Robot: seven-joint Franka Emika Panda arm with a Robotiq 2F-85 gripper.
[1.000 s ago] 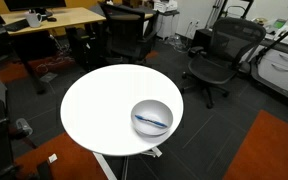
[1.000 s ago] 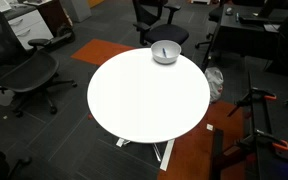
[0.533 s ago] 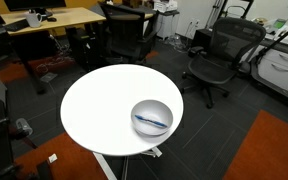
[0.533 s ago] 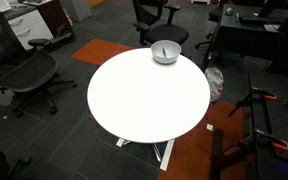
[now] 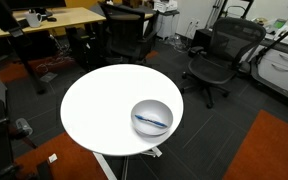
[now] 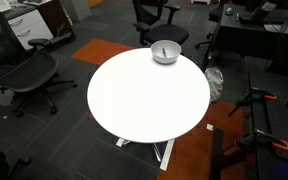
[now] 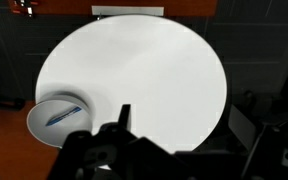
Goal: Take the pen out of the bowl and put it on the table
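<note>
Wrist view: bowl [image 7: 36, 122] at lower left, near the edge of the table [image 7: 144, 65]. Pen [image 7: 64, 115] lies inside the bowl, slanted, resting on its floor. It is the only thing in the bowl. To the right of it and overlapping the bowl's rim in view, gripper [image 7: 124, 130] hangs above the bare tabletop; the jaws are dark and mostly cropped, so I cannot tell whether they are apart or together. In an exterior view, pen [image 5: 151, 121] lies across bowl [image 5: 135, 112], near the edge of table [image 5: 99, 105].
</note>
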